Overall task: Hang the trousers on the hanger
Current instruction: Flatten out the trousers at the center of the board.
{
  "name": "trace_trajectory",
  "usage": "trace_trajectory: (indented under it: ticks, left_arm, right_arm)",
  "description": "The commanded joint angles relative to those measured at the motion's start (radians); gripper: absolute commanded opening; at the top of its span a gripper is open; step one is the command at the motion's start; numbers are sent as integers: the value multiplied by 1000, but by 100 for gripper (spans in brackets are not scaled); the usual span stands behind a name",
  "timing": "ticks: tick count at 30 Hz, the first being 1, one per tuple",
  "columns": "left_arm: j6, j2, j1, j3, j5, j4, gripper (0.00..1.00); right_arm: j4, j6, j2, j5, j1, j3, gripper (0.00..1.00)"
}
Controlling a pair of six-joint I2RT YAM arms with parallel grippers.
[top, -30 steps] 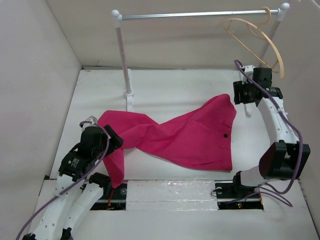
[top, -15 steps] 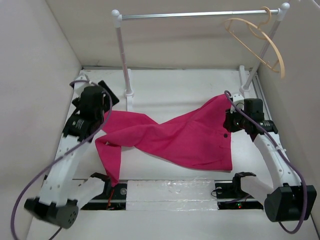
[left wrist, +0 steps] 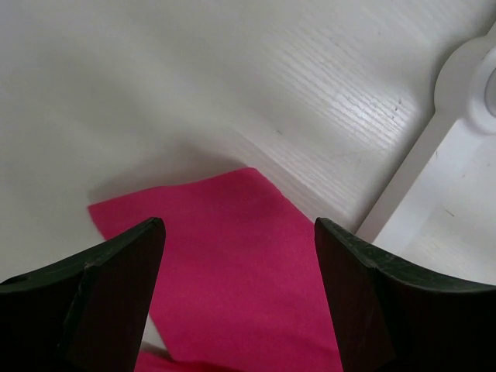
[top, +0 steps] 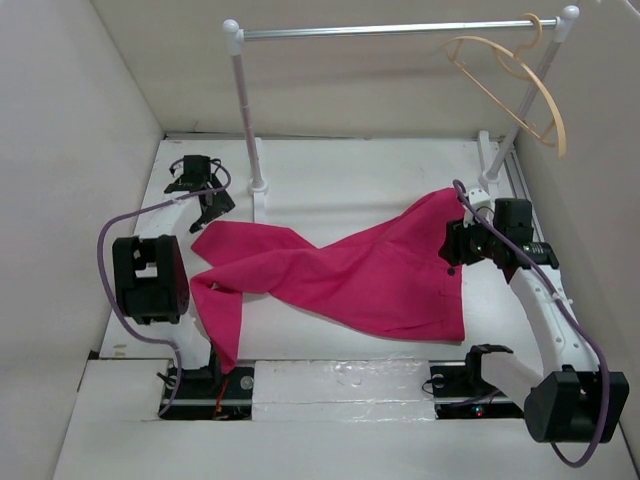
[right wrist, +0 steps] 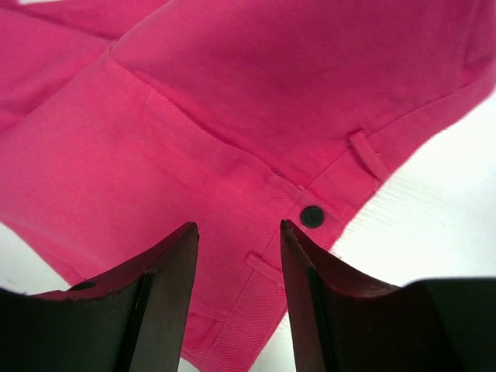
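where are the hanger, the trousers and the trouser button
hanger (top: pixel 556 112): top view, on its curved shoulder
trousers (top: pixel 370 275): top view, middle of the cloth
button (right wrist: pixel 311 216): right wrist view, its centre

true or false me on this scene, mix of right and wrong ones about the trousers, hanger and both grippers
1. The hanger hangs from the rail with nothing on it. True.
2. The trousers are draped over the hanger's crossbar. False: they lie spread on the table, apart from the hanger.
3. The left gripper is open over the end of a trouser leg. True.
4. The right gripper is shut on the waistband. False: its jaws stand open over the waistband, near the dark button.
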Motion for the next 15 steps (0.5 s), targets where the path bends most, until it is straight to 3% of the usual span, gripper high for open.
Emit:
trace_trajectory:
  ticks: [1, 6, 11, 12, 13, 15]
  left_arm:
    - [13, 37, -9, 67, 67, 61, 74]
    - [17, 152, -57, 78, 23, 55, 75]
    - [17, 253, -58, 63, -69, 29, 63]
    - [25, 275, -58, 58, -71, 30, 57]
    - [28, 282, -58, 57, -77, 27, 39]
    - [32, 292, -58, 50, -84, 29, 16]
  right_arm:
    - [50, -16, -23, -86, -3, -34, 52]
    - [52, -27, -26, -103, -3, -58, 55]
    - [56, -22, -41, -93, -3, -66, 61]
    - [56, -19, -44, -86, -3, -65, 62]
    - [55, -19, -47, -85, -3, -63, 64]
    - [50, -5, -47, -77, -3, -65, 68]
